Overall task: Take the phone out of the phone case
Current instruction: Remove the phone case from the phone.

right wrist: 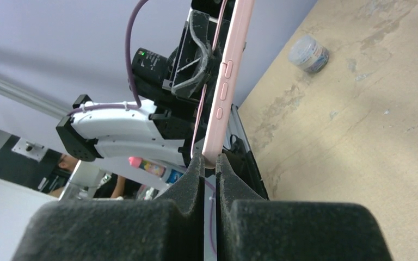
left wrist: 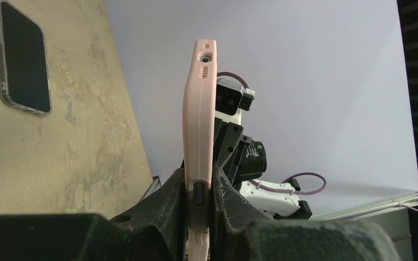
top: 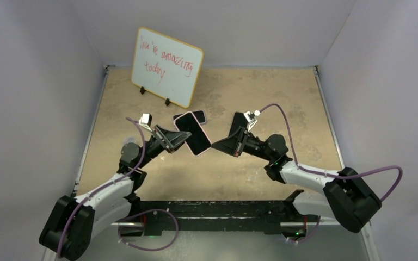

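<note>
The pink-cased phone (top: 192, 134), screen up, slanted far-left to near-right, clamped in the left end effector (top: 179, 139), the right end effector (top: 214, 144) closed at its corner

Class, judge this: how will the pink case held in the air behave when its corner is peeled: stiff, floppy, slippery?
Probably bendy: the pink case looks matte and rubbery, with moulded buttons. Likely grippy: the left hand holds it edge-on in mid-air. With the right hand nipping only a corner, it may stretch rather than snap.
</note>
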{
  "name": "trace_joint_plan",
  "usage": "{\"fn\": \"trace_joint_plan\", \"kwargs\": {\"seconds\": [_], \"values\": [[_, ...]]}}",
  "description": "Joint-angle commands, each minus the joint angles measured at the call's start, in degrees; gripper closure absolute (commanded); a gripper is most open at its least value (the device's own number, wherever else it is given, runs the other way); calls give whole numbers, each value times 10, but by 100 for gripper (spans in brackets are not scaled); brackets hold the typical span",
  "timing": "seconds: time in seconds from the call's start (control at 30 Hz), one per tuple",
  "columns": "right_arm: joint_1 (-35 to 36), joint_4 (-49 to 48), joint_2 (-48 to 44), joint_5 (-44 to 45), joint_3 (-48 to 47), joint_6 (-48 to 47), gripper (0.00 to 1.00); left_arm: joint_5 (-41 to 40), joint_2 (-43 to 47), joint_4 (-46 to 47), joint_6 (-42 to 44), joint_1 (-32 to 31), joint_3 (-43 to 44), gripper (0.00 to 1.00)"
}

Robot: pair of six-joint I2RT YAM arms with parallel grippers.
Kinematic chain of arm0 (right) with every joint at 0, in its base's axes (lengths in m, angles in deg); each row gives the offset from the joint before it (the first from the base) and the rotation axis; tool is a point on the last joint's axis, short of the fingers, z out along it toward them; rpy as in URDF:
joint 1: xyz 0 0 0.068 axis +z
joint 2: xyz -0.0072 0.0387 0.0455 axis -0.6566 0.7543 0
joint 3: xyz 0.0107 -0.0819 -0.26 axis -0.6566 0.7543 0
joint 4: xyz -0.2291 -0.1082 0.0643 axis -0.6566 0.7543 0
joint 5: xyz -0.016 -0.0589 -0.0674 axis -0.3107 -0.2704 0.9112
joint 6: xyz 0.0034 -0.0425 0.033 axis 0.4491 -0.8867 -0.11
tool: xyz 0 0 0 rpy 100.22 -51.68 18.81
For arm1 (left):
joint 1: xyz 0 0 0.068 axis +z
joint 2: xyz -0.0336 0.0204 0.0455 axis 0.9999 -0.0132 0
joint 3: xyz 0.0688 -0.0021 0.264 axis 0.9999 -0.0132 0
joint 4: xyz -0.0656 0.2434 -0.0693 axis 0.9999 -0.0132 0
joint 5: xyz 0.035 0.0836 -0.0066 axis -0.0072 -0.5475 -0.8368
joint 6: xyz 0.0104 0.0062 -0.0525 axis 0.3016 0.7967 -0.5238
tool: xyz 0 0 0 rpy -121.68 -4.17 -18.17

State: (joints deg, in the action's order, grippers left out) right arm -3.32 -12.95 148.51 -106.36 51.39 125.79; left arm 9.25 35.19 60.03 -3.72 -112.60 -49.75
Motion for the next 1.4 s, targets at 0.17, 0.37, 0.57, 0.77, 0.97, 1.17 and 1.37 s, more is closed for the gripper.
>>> {"fn": "trace_joint_plan", "kwargs": {"seconds": [0.17,0.37,0.57,0.77,0.97,1.17,1.37], "values": [[5,29,21,-57,-65,-96,100,27,-5,51,-15,-1,57,100],[5,169,-1,-32,-100,-227,100,53,-33,113,-49,-1,55,100],[6,231,-19,-2,-114,-334,100,56,-41,122,-56,-3,52,100],[7,247,-23,4,-120,-390,100,54,-21,83,-37,-5,62,100],[7,277,-28,13,-123,-353,100,49,-11,70,-12,-4,62,100],[7,269,-73,80,-87,-225,87,34,-2,74,3,-4,49,100],[9,132,-92,105,-14,-59,71,26,3,83,5,-4,43,100]]}}
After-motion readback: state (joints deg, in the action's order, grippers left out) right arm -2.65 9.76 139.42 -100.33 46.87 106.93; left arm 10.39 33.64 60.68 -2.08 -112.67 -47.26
